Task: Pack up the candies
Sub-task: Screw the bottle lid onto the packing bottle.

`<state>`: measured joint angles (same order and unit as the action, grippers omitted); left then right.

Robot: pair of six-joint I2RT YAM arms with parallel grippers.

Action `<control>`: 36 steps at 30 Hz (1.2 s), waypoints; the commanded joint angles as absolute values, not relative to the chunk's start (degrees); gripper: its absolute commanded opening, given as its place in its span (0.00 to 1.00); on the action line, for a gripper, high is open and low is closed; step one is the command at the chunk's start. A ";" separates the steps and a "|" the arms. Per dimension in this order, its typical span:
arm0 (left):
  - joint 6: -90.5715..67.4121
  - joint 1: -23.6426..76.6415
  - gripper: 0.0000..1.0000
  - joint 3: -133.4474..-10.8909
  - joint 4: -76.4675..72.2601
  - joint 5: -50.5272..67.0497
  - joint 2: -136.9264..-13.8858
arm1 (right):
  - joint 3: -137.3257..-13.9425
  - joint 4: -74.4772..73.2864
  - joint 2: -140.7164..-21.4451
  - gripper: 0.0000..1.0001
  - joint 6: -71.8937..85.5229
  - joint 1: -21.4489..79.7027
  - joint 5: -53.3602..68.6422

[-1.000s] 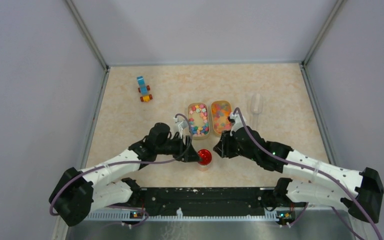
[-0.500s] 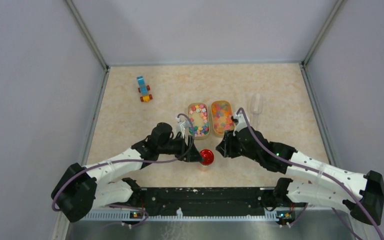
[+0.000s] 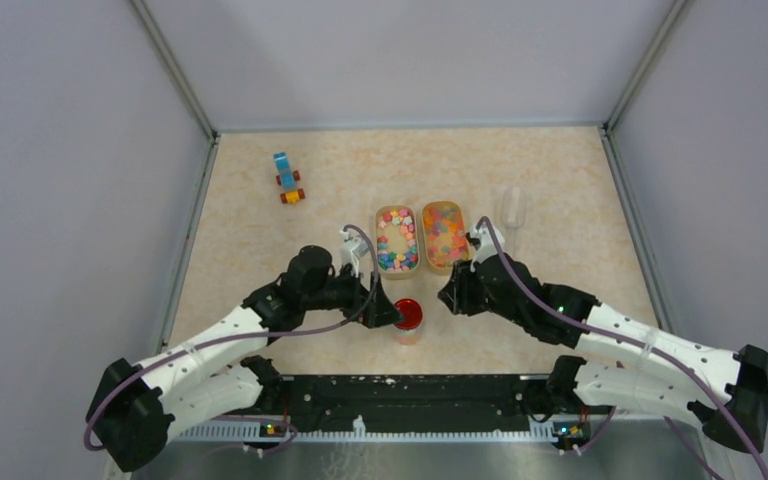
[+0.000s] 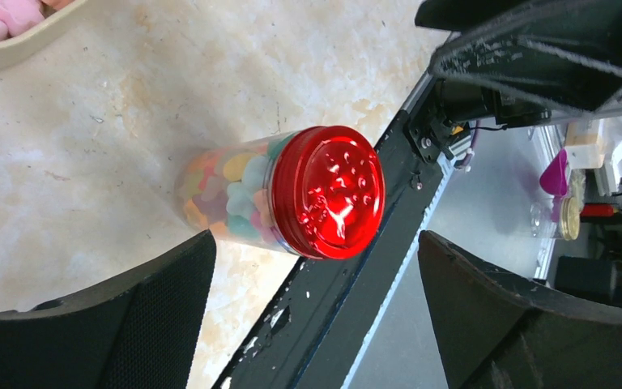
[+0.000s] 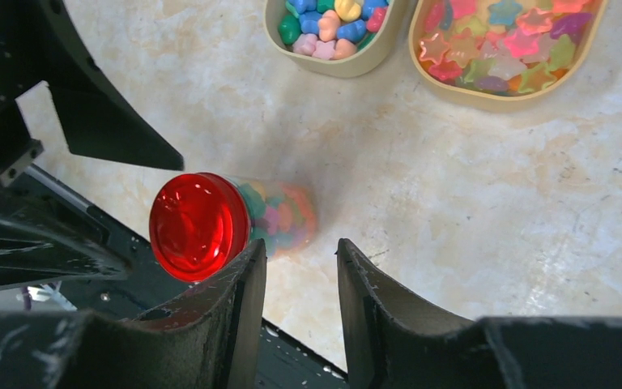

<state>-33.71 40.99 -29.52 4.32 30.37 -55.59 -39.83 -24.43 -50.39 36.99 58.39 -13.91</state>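
A clear jar (image 3: 407,330) with a round red lid (image 3: 409,314) stands near the table's front edge, full of candies (image 4: 231,186). More candies (image 3: 397,242) fill two beige trays behind it; the right tray (image 3: 426,240) holds star shapes (image 5: 502,36). My left gripper (image 3: 384,312) is wide open just left of the jar, its fingers (image 4: 142,316) apart from the lid (image 4: 330,193). My right gripper (image 3: 450,297) is to the right of the jar, open by a narrow gap and empty, its fingers (image 5: 239,284) just beside the lid (image 5: 197,224).
A blue-and-orange toy block vehicle (image 3: 287,178) lies at the back left. A clear scoop (image 3: 512,209) lies right of the trays. The left tray's rim (image 5: 334,68) is close behind the jar. The black base rail (image 3: 415,395) runs along the near edge.
My left gripper has opened wider beside the jar. My right gripper has shifted slightly right and back. The jar stands where it was.
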 commanded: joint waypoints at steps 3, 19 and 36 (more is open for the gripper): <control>-29.69 42.90 0.99 -28.64 7.05 26.21 -47.46 | -45.11 -26.10 -47.91 0.38 32.63 58.89 -18.43; -32.28 70.31 0.99 -14.55 -5.43 -10.05 -39.51 | -45.71 -25.33 -46.20 0.42 25.91 58.85 -21.36; -20.32 81.30 0.99 -7.59 -43.02 -33.68 -68.25 | -43.48 -25.73 -44.52 0.44 24.97 58.75 -21.73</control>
